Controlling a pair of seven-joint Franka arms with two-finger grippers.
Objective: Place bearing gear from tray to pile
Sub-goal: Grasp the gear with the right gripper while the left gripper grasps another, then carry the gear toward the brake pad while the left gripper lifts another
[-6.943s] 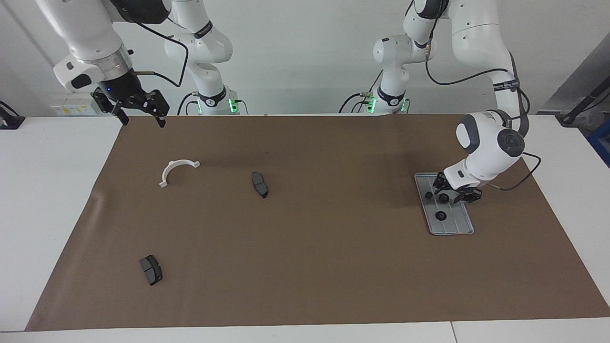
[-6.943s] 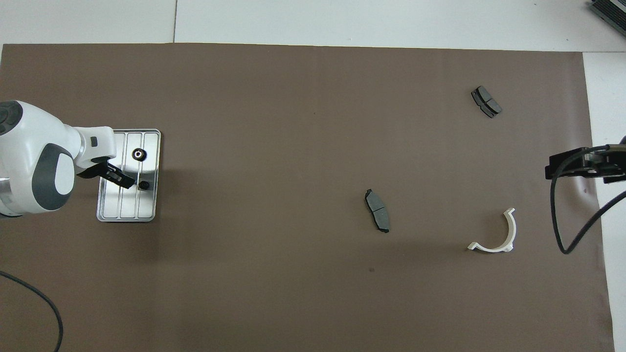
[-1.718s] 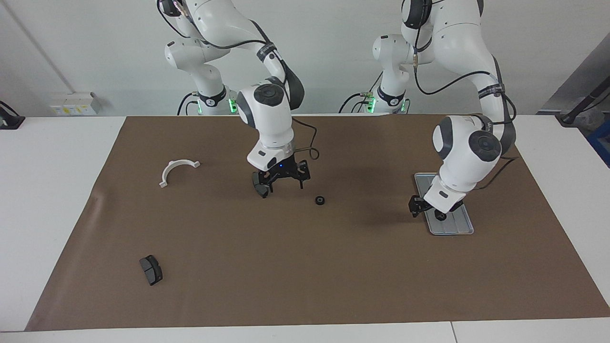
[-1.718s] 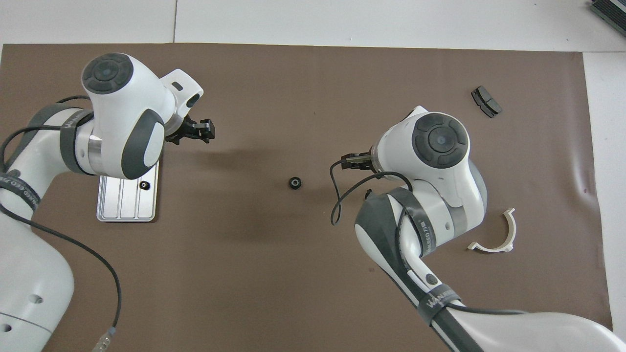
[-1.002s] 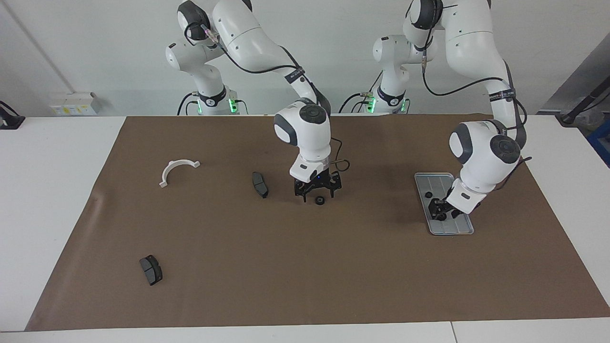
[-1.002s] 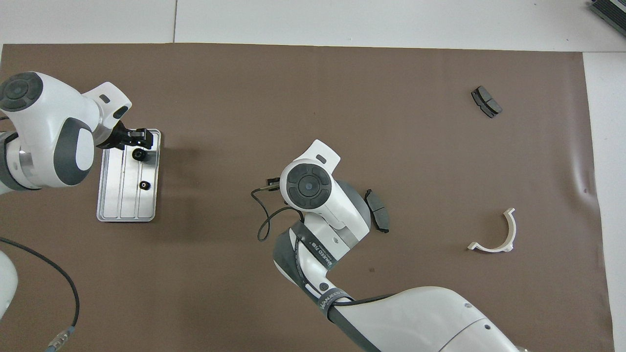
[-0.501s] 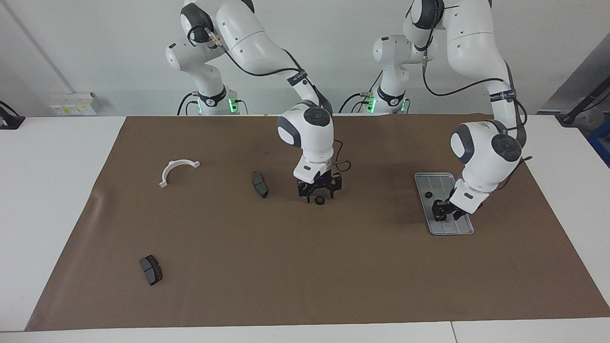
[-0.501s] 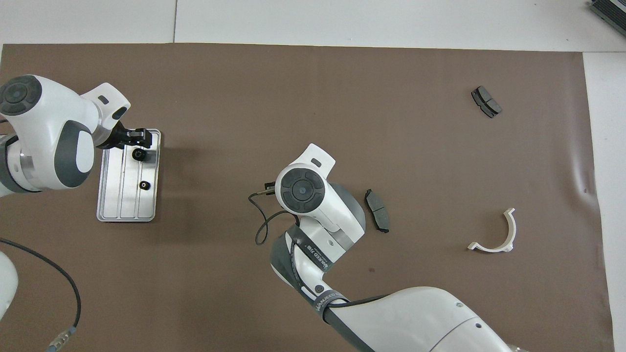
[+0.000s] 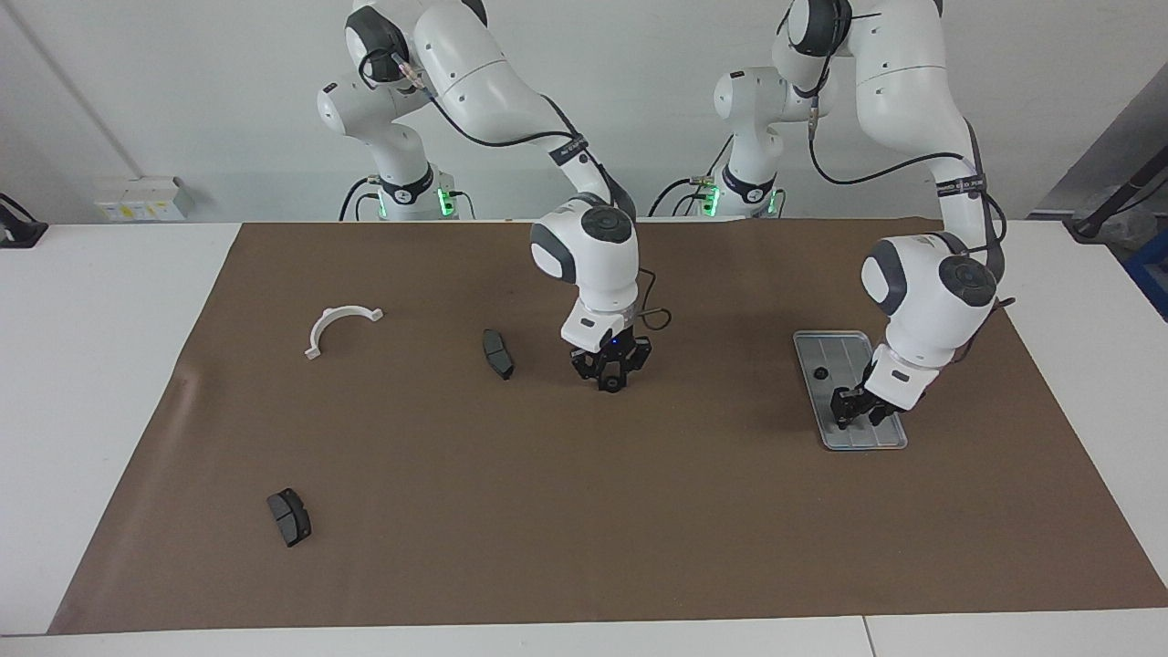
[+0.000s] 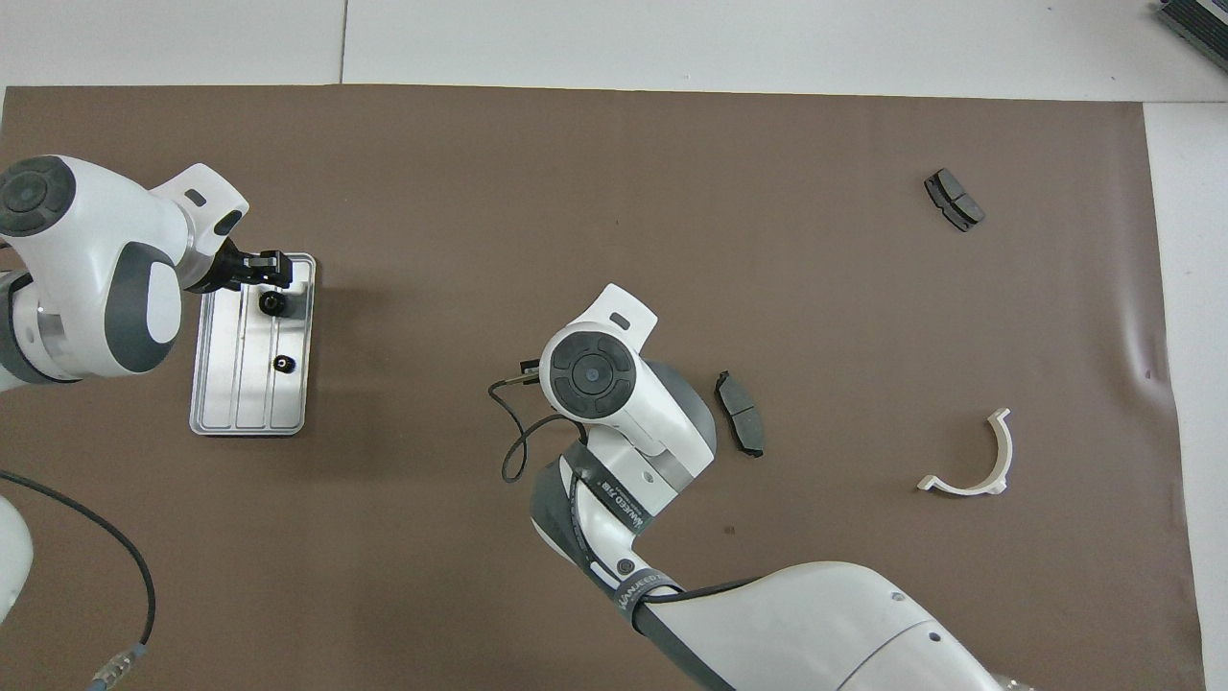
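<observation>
The silver tray [image 9: 865, 439] lies on the mat at the left arm's end; it also shows in the overhead view [image 10: 235, 403]. A larger black gear [image 10: 272, 303] and a small black gear [image 10: 283, 363] lie on it; the small gear [image 9: 820, 372] also shows in the facing view. My left gripper [image 9: 856, 412] is open and low over the tray at the larger gear; overhead it shows just past that gear [image 10: 284, 272]. My right gripper [image 9: 610, 380] is down at mid mat, closing on one black gear [image 9: 610, 387]. Overhead, the right wrist hides both.
A dark grey pad [image 9: 497, 353] lies beside the right gripper, toward the right arm's end. A second pad [image 9: 289, 516] lies farther from the robots. A white half-ring bracket [image 9: 339, 326] lies at the right arm's end. A brown mat [image 9: 584, 547] covers the table.
The right gripper's fingers, spread wide above the mid-mat gear half a second ago, have come down and are closing on it. The left gripper is still low over the tray.
</observation>
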